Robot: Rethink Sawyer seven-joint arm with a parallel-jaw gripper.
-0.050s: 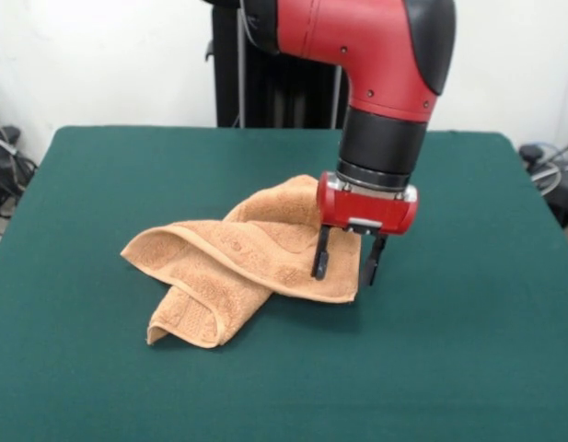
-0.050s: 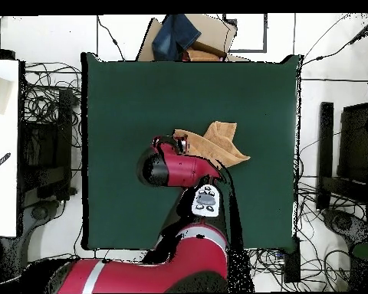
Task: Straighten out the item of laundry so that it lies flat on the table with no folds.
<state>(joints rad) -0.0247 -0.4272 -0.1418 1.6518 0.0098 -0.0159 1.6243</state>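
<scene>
Nearest you in the front view is a wide stretch of bare green table (image 1: 468, 368), with nothing lying on it this side of the towel.

Next comes the towel (image 1: 230, 262), lying crumpled around the middle of the table. You can see that it is far from flat: one strip is doubled over and runs down to a rounded folded end at the lower left, another fold crosses over it, and a corner points out to the left. A further flap rises toward the back, just beside the arm's red wrist.

At the towel's right edge you have the gripper (image 1: 347, 262), pointing down at a slant from the red wrist block. Its two dark fingers (image 1: 320, 255) stand apart with a clear gap between them, so the hand is open. The left finger in this view is in front of the towel's right end, and the other is just off its edge over green cloth. Nothing is pinched between them; whether the tips touch the cloth or table you cannot tell from here.

Behind that, the red and black arm (image 1: 385, 55) rises out of the top of the picture.

In the overhead view, the towel (image 2: 221, 142) shows near the table's centre, partly hidden under the arm (image 2: 179, 168); the gripper itself shows at the towel's left end there.
</scene>
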